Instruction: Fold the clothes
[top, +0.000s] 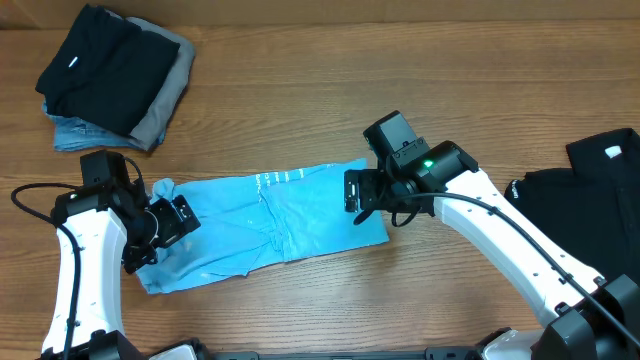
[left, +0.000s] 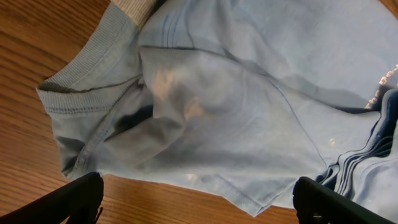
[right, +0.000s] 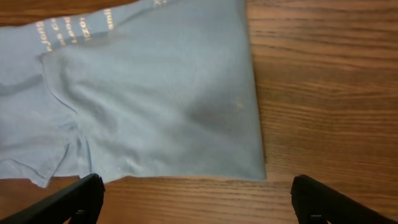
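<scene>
A light blue T-shirt (top: 268, 222) lies on the wooden table as a long strip folded lengthwise, with white lettering along its far edge. My left gripper (top: 183, 216) hovers open at its collar end; in the left wrist view the ribbed collar (left: 93, 78) and crumpled cloth (left: 242, 106) lie just beyond the black fingers (left: 78, 198), with nothing between them. My right gripper (top: 356, 192) is open over the hem end. In the right wrist view the shirt's corner (right: 161, 106) lies ahead of the gripper (right: 199, 202), with bare wood between its fingers (right: 336, 200).
A stack of folded clothes (top: 115, 75), black on top of grey and denim blue, sits at the far left corner. A black garment with a white label (top: 590, 190) lies at the right edge under the right arm. Bare wood surrounds the shirt.
</scene>
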